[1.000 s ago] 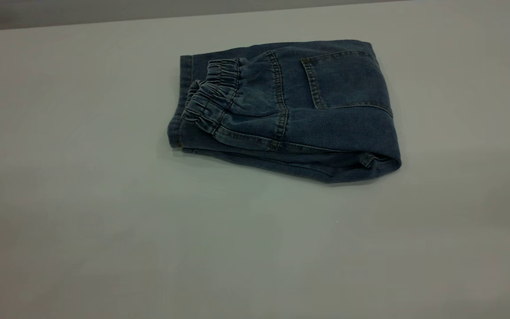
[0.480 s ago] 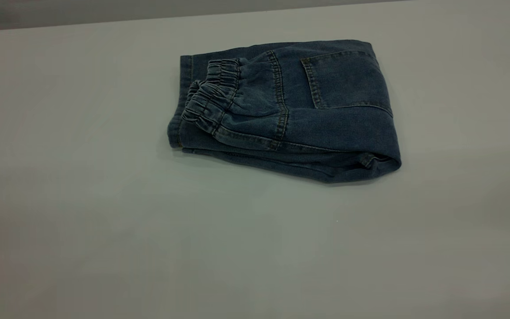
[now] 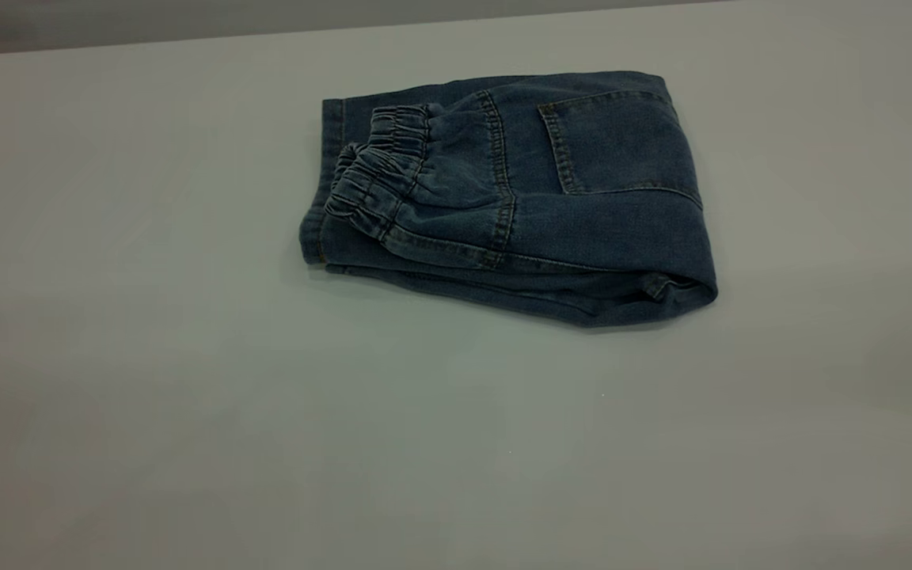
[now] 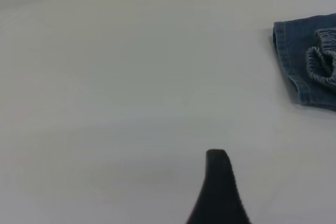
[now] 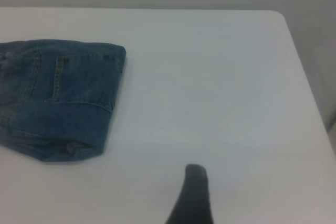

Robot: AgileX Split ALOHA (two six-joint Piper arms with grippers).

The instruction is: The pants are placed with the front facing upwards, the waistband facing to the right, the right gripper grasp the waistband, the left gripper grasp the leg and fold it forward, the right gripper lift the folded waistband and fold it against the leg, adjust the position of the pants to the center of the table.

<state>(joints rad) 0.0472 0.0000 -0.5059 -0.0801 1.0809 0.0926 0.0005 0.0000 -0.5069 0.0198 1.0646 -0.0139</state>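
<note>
The blue denim pants (image 3: 519,198) lie folded into a compact bundle on the white table (image 3: 187,412), a little behind its middle. The ruffled waistband (image 3: 377,170) rests on top at the bundle's left end, over the leg hems, and a back pocket (image 3: 614,142) faces up on the right. In the exterior view neither gripper appears. The left wrist view has the pants' (image 4: 310,61) hem end and waistband (image 4: 323,66) far off, with only a black part of my left gripper (image 4: 218,192) over bare table. A black part of my right gripper (image 5: 194,198) shows, well away from the pants' (image 5: 58,98) folded end.
The table's far edge (image 3: 345,30) runs behind the pants. In the right wrist view a rounded table corner and side edge (image 5: 310,98) lie beyond the gripper. Bare tabletop surrounds the bundle on every side.
</note>
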